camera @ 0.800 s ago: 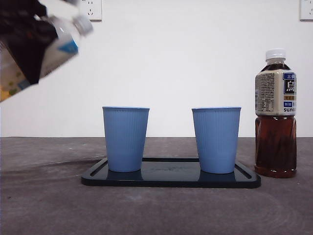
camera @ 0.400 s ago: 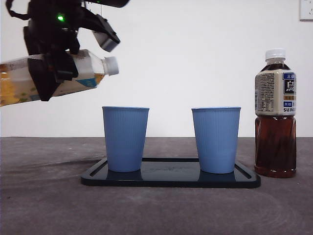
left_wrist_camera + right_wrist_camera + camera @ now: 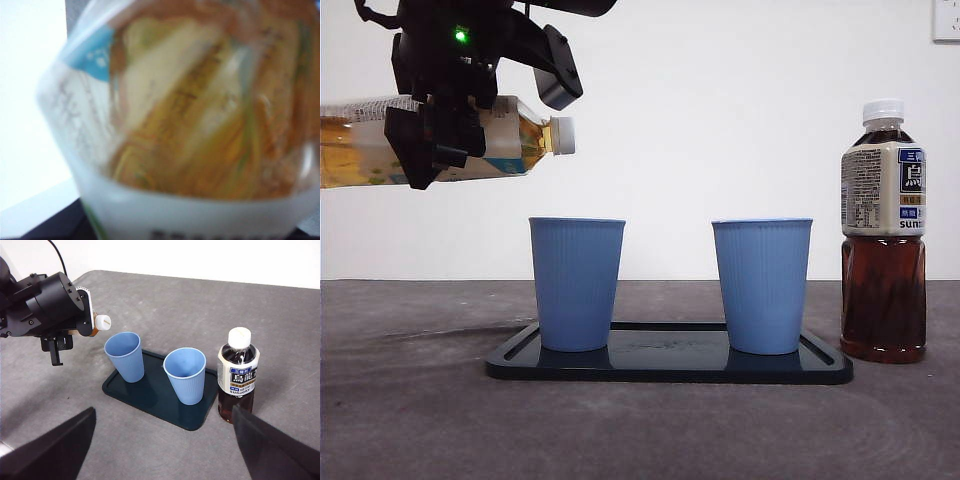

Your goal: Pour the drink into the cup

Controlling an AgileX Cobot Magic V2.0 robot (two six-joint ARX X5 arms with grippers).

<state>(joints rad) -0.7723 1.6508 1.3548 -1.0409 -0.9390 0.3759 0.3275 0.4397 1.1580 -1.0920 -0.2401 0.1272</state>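
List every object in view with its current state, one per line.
Light tea bottle: capped, held sideways above the left cup.
Left gripper: shut on the light tea bottle.
Right gripper: open, waiting high above the table.
Left blue cup: upright on the tray.
Right blue cup: upright, empty.
Dark tea bottle: upright, capped, beside the tray.
Tray: flat on the table.

Even, bright indoor light; the white wall point(image 3: 720, 120) is nearly blown out. Soft shadows sit under the dark tray point(image 3: 670, 368). The left wrist view is filled by a blurred, out-of-focus clear plastic bottle of yellow drink point(image 3: 190, 125).
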